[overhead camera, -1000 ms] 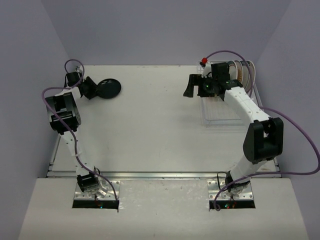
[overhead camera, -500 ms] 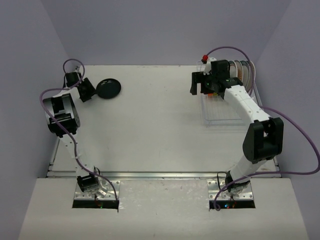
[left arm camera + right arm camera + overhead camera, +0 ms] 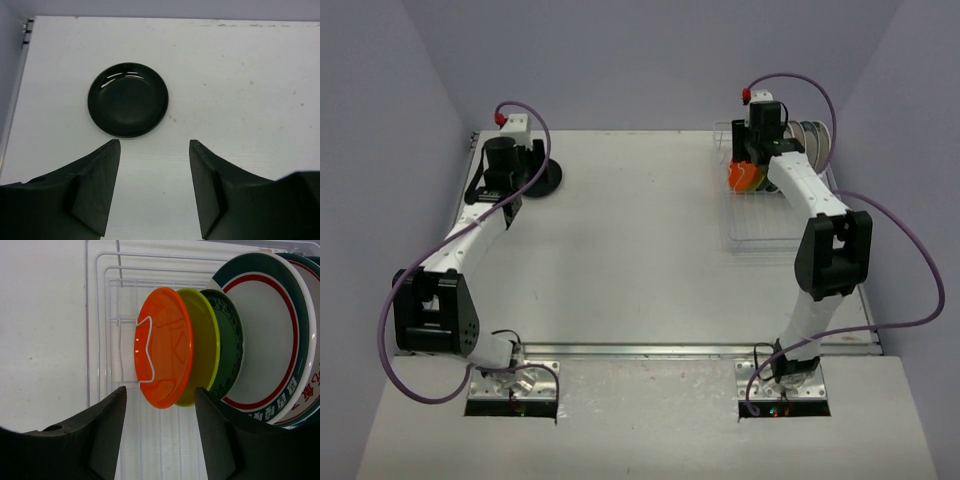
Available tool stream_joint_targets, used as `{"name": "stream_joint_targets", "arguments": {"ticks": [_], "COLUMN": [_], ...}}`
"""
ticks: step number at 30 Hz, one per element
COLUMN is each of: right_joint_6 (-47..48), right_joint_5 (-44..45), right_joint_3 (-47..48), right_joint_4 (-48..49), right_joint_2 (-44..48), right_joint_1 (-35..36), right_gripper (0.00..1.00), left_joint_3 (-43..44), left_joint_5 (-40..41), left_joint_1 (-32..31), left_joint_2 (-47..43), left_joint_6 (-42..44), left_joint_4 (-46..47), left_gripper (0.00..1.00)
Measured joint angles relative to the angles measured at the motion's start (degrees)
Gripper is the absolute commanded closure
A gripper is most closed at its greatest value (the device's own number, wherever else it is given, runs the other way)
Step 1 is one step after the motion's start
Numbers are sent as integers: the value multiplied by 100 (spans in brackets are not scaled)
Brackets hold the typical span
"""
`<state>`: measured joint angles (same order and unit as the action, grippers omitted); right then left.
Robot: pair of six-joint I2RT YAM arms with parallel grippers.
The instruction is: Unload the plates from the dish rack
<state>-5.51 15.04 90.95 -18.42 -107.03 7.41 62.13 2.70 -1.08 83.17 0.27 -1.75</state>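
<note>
The wire dish rack [image 3: 767, 222] stands at the back right of the table. Several plates stand upright in it: an orange plate [image 3: 165, 347] in front, then a green plate [image 3: 206, 340], a dark patterned plate [image 3: 232, 347] and a large white plate with a green and red rim [image 3: 265, 335]. My right gripper [image 3: 160, 392] is open and empty above the rack, its fingers on either side of the orange plate's lower edge without touching it. A black plate [image 3: 128, 99] lies flat on the table at the back left. My left gripper [image 3: 154, 145] is open and empty just short of it.
The rack's white wire rim [image 3: 100, 315] runs left of the orange plate. More large plates [image 3: 812, 140] stand at the rack's far end. The table's left edge [image 3: 15, 100] lies close to the black plate.
My left arm has swung round, so the wrist now sits just short of the black plate. My right gripper has moved back over the rack to the orange plate.
</note>
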Motion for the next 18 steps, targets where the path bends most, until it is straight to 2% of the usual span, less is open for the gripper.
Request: {"name": "stream_joint_targets", "arguments": {"ticks": [7, 15, 18], "right_joint_6": [15, -75, -124], "right_joint_5": [290, 289, 285], "right_joint_3": [358, 469, 539], "right_joint_4": [51, 83, 99], "right_joint_2": [-694, -1063, -1187], "right_joint_1": [-79, -292, -330], "right_gripper": [49, 53, 67], "left_joint_3": [-194, -225, -226], "left_joint_5": [330, 382, 397], "left_joint_1": [185, 185, 185], "left_joint_2": [-25, -25, -25], "left_joint_6": [223, 276, 273], "left_joint_4": [14, -48, -112], "left_gripper": [45, 45, 45]}}
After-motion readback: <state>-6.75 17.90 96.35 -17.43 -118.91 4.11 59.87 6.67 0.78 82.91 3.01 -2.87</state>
